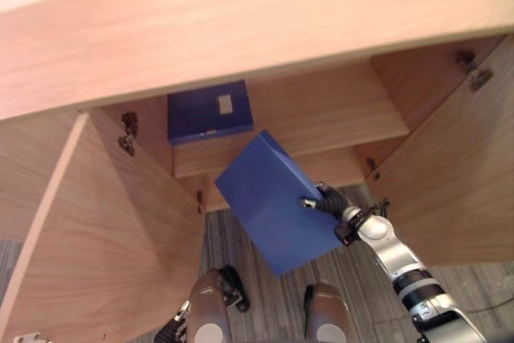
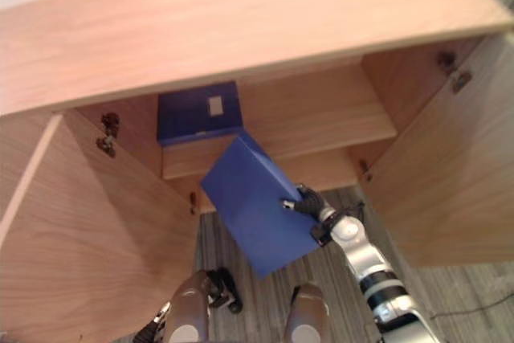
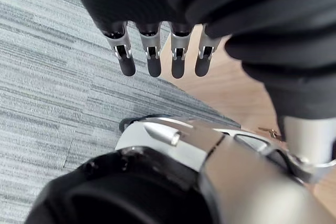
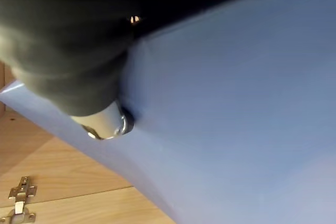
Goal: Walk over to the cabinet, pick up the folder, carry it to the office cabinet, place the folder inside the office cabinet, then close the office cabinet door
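Left eye view, wooden office cabinet point(image 1: 241, 30) standing wide open on grey striped carpet point(image 1: 233, 242), plain blue folder point(image 1: 273, 206) tilted in mid-air just before it, right hand point(image 1: 325, 201) seemingly clamped on the folder's edge, left hand point(image 3: 153, 51) straight-fingered over carpet.

Two blue folders: held folder point(image 1: 273, 206), shelved folder point(image 1: 209, 110). One wooden cabinet point(image 1: 241, 22). Two open doors: left door point(image 1: 104, 238), right door point(image 1: 458, 174). One shelf point(image 1: 337, 110) inside.
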Tool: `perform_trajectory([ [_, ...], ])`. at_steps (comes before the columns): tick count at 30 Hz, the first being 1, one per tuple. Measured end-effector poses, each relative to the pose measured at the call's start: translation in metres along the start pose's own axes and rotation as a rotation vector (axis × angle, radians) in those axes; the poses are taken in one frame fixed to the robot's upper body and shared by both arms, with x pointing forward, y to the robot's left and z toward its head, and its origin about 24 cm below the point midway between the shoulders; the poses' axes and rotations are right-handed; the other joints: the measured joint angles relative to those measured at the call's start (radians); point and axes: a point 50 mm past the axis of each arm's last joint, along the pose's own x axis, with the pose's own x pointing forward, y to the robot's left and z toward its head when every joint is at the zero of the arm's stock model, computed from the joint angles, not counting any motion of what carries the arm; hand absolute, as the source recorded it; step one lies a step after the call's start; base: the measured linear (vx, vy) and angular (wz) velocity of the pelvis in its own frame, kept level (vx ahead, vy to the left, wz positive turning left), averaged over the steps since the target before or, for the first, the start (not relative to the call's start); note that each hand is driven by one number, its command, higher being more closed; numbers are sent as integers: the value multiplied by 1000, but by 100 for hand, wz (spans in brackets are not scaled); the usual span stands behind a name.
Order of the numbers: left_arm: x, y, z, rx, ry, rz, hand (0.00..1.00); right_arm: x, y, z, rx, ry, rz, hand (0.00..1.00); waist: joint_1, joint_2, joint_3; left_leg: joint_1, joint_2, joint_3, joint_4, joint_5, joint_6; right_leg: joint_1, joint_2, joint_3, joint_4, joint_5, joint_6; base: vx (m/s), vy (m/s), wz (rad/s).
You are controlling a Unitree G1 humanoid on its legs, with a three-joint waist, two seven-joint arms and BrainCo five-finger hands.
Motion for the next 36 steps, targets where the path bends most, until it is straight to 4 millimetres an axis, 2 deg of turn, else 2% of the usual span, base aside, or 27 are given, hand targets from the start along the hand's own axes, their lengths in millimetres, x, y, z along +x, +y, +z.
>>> perform_trajectory([
  [5, -2, 0, 3, -53, -59, -8, 0, 6, -14, 20, 50, -84, -84, 100, 13, -16, 10, -124, -8, 44, 82, -23, 30, -185, -51, 58, 137, -33, 17, -51, 87, -8],
  [8, 0, 1, 13, -52, -86, -3, 0, 7, -34, 39, 102, -163, -152, 100, 12, -29, 18, -209, 0, 40, 116, -23, 37, -279, -57, 60, 186, -34, 17, -63, 66, 6],
  [9, 0, 1, 19, -51, -105, -3, 0, 4, -42, 45, 164, -206, -181, 100, 12, -42, 28, -248, 3, 33, 129, -22, 39, -315, -57, 58, 201, -35, 17, -71, 60, 10],
  [11, 1, 0, 23, -51, -115, -7, 0, 2, -47, 47, 237, -236, -198, 100, 11, -44, 40, -271, 4, 21, 136, -20, 43, -327, -58, 50, 204, -35, 17, -42, 53, 15],
  [14, 2, -3, 25, -28, -112, -23, 0, 3, -52, 54, 505, -342, -217, 100, 12, -42, 58, -329, 1, -3, 157, -20, 55, -356, -65, 28, 212, -35, 17, -32, 72, 21],
  [18, 3, -10, 36, 11, -137, -37, 0, 12, -50, 87, 960, -602, -197, 100, 33, -40, 77, -377, -18, -37, 167, -13, 69, -367, -90, -10, 224, -35, 18, -22, 64, 27],
  [23, 3, -17, 45, -21, -186, -26, 0, 4, -62, 132, 1203, -896, -189, 100, 51, -28, 93, -378, -51, -70, 171, -10, 75, -328, -126, -51, 230, -48, 30, -7, 42, 28],
  [25, 2, -20, 48, -79, -206, -20, 0, -5, -78, 150, 1295, -1019, -231, 100, 69, -27, 95, -380, -59, -80, 170, -12, 69, -315, -134, -66, 228, -49, 31, -14, 33, 21],
  [29, -1, -21, 49, -167, -232, -21, 0, -12, -100, 162, 1412, -1088, -312, 100, 80, -27, 95, -391, -71, -83, 161, -8, 66, -306, -153, -93, 217, -49, 33, 7, 25, 19],
  [31, -3, -24, 53, -199, -254, -35, 0, -13, -113, 171, 1486, -1141, -334, 100, 85, -27, 95, -405, -73, -91, 158, 0, 79, -305, -154, -107, 209, -47, 36, 32, 14, 15],
  [33, -4, -31, 60, -217, -286, -64, 0, -17, -137, 185, 1598, -1228, -391, 100, 97, -27, 95, -422, -76, -99, 158, 6, 86, -308, -157, -124, 204, -46, 36, 49, -4, 13],
  [36, -5, -35, 62, -230, -296, -80, 0, -23, -162, 190, 1655, -1265, -469, 100, 112, -26, 95, -439, -79, -114, 159, 8, 87, -309, -160, -145, 202, -46, 36, 52, -23, 11],
])
